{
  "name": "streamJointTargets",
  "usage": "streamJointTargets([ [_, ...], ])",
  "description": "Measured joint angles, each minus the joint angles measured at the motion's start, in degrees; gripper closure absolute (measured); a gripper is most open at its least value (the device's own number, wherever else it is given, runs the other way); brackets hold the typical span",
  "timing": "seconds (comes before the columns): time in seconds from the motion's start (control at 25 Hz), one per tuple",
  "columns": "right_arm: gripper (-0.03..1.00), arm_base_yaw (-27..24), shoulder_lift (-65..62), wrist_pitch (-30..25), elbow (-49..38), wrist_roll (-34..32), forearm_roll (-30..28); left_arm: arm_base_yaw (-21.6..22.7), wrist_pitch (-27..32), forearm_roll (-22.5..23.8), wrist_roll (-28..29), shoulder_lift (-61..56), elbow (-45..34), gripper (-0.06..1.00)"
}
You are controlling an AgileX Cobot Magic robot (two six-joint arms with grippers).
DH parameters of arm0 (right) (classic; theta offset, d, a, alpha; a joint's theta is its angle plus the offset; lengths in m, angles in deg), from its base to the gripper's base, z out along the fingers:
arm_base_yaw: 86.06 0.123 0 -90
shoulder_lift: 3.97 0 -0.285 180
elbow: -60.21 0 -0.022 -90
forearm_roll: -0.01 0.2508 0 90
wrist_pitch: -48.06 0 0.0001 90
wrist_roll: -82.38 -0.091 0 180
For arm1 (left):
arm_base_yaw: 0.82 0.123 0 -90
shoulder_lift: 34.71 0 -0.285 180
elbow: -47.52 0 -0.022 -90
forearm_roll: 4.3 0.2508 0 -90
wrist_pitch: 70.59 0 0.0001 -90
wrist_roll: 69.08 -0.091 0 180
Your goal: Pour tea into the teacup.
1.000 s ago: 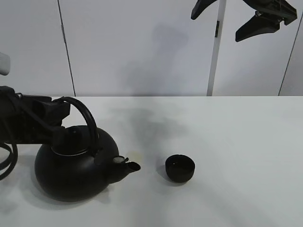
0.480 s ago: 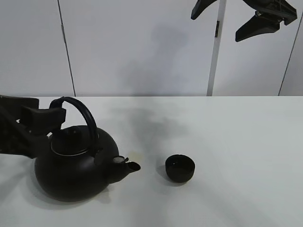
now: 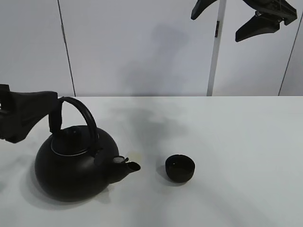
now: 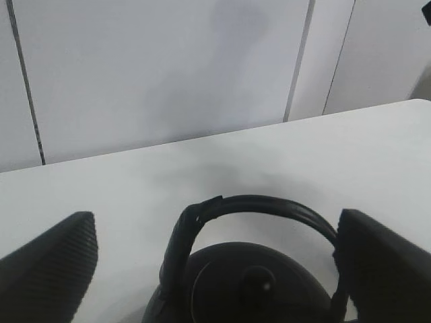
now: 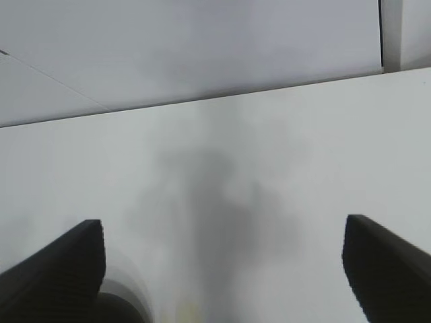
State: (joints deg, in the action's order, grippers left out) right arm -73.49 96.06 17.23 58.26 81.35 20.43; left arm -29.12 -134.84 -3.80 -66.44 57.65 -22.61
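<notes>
At far left of the high frame, left gripper (image 3: 47, 111) hovering beside the kettle's arched handle (image 3: 85, 118), fingers spread wide and clamping nothing; in the left wrist view the same gripper (image 4: 219, 266) with one ribbed finger (image 4: 50, 269) at lower left and the other at lower right, the handle (image 4: 256, 207) arching between them, untouched as far as can be told. Below and slightly right, large round black kettle (image 3: 75, 165) sitting upright on the white worktop (image 3: 236, 142) in the lower left of the frame, knobbed lid (image 3: 71, 137) on top, short spout (image 3: 129, 166) aimed toward the right. Just past the spout, apart from it with a strip of bare worktop between, small matte-black teacup (image 3: 180, 168) standing upright a little below and right of frame centre, mouth up, contents not readable. At upper right, right gripper (image 3: 236, 19) raised high above the worktop against the pale wall panels, well apart from cup and kettle, fingers splayed open and empty; in the right wrist view, gripper (image 5: 225, 269) with dark fingertips (image 5: 60, 266) at the lower corners, white worktop (image 5: 269, 168) between them and the kettle's dark round edge at the bottom beside the left fingertip.
</notes>
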Motion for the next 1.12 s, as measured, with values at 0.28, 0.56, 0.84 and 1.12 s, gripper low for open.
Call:
streamJointTargets([
  [0.28, 0.31, 0.0, 0.0, -0.05, 0.0, 0.0, 0.0, 0.0, 25.15, 0.52, 0.54, -10.11, 10.64, 0.26],
  [0.56, 0.31, 0.0, 0.0, -0.05, 0.0, 0.0, 0.0, 0.0, 72.97, 4.18, 0.01, -12.94, 37.47, 0.31],
  [0.84, 0.31, 0.0, 0.0, -0.05, 0.0, 0.0, 0.0, 0.0, 111.91, -6.42, -5.43, -4.43, 66.58, 0.31],
  [1.12, 0.31, 0.0, 0.0, -0.27, 0.0, -0.06, 0.31, 0.0, 124.33, -12.51, -4.36, 4.77, 81.45, 0.31],
])
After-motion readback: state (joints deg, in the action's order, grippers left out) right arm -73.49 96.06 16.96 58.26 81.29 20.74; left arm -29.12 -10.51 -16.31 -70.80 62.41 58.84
